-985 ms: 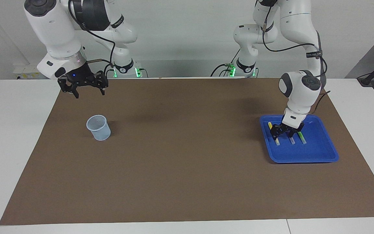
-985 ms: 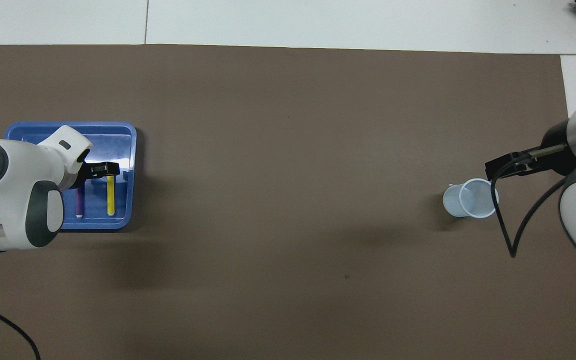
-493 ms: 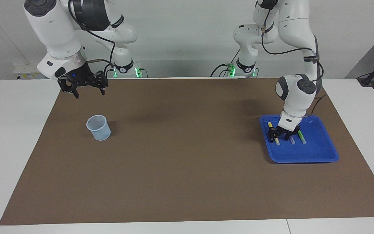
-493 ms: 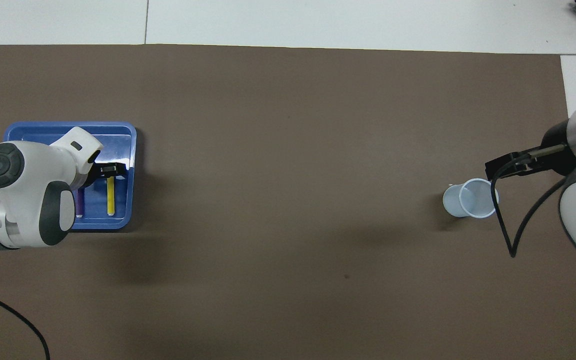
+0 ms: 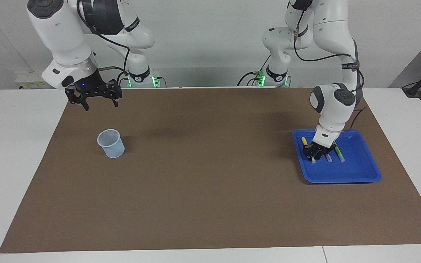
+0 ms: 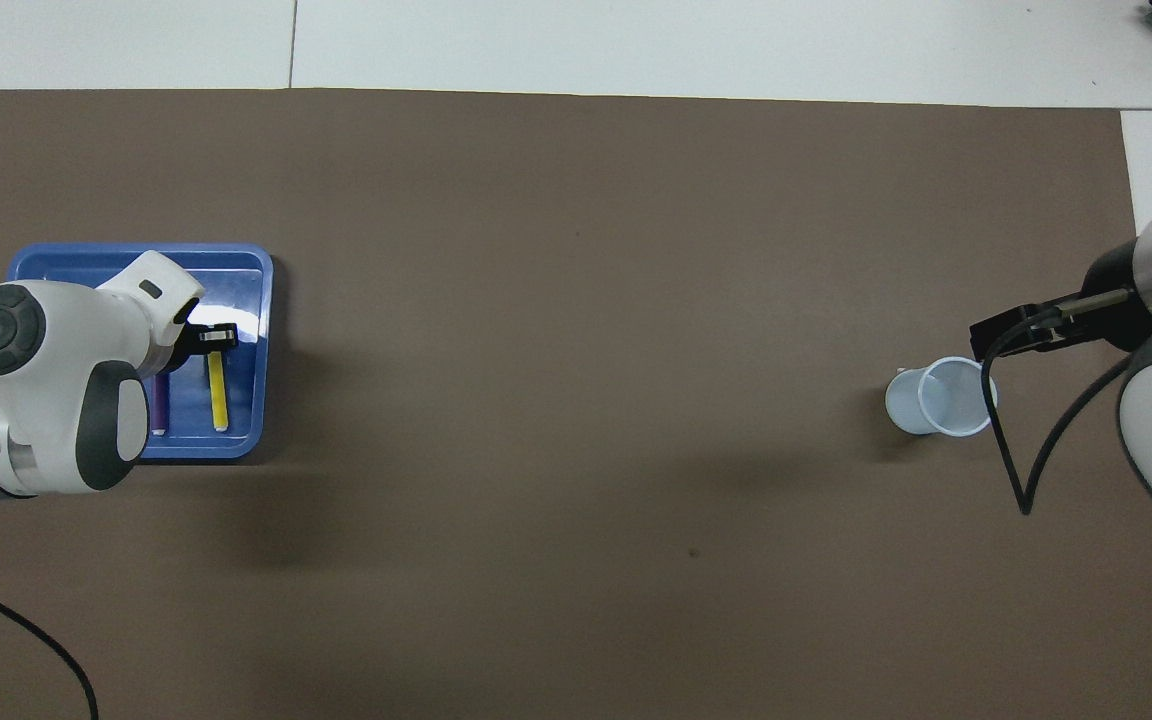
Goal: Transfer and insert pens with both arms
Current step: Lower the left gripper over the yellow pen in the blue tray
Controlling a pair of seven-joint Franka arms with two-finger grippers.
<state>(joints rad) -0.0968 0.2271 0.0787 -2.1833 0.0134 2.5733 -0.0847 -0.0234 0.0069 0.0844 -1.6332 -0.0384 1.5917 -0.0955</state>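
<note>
The left gripper [image 5: 314, 156] is down inside the blue tray [image 5: 356, 174], which sits on the brown mat [image 5: 210, 182] near the left arm's end of the counter [image 5: 13, 153]; its fingers are closing on the yellow pen [image 6: 219, 390], which lies flat in the tray; the purple pen [image 6: 160, 410] lies just beside the yellow one, partly hidden under the arm in the overhead view; the green pen [image 5: 339, 153] lies beside the purple one, closer to the counter's end; the right gripper [image 5: 93, 98] waits with fingers spread wide in the air over the mat's corner at the right arm's end; the pale cup [image 5: 111, 143] stands upright on the mat near that end.
</note>
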